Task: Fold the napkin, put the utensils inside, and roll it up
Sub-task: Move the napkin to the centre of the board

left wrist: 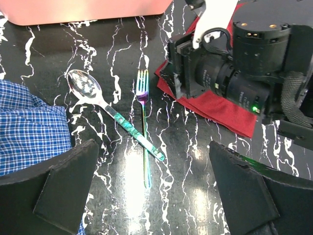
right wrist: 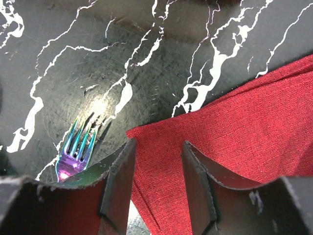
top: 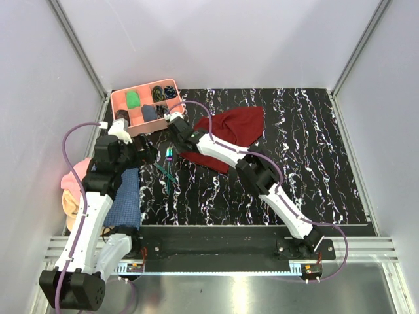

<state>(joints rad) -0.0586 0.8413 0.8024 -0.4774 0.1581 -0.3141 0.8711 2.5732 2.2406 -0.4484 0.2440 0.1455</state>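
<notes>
The dark red napkin lies crumpled on the black marbled bench, just above the middle of the top view. The right tool sits low at the napkin's lower-left corner with its 2 fingers narrowed and red cloth between them; whether they pinch it I cannot tell. Left of that corner the fork and spoon lie crossed at their handles below the left tool, released with jaws spread wide, and a blue checked cloth is at the left edge.
</notes>
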